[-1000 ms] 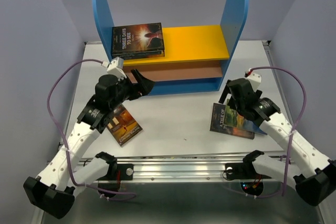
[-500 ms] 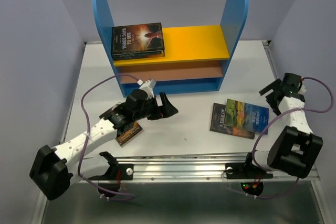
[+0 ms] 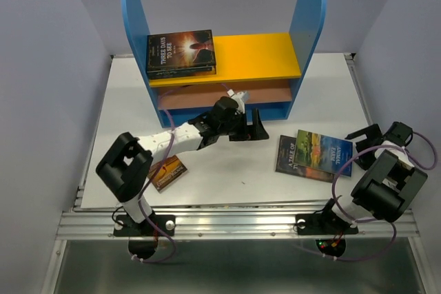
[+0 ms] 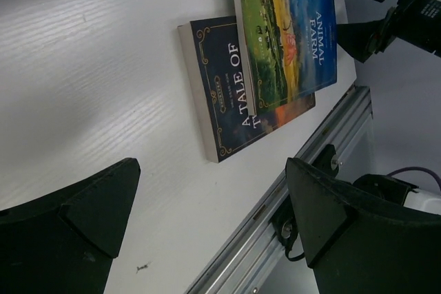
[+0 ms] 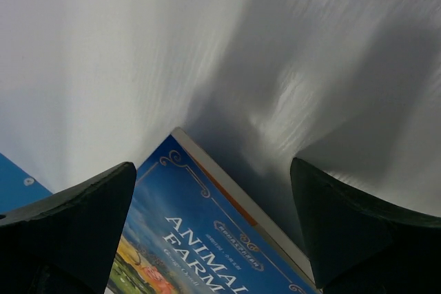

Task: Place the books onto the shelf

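Books point(image 3: 314, 155) thin, colourful picture covers, two overlapping on table point(image 3: 227, 170), left gripper point(image 4: 210, 166) spread, right gripper point(image 5: 211, 165) spread.

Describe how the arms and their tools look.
Left arm: white links, bulky black joints. Right arm: mostly black blocks in view. Left tool and right tool: black, two wedge-shaped fingers each. A thin purple cable loops along each arm.

- Top view: high at the near edge, looking down over the whole desk point(image 3: 227, 163).
- Left wrist: tilted down, moderately near the Animal Farm book point(image 4: 286, 39).
- Right wrist: very close, sharing that book's corner.
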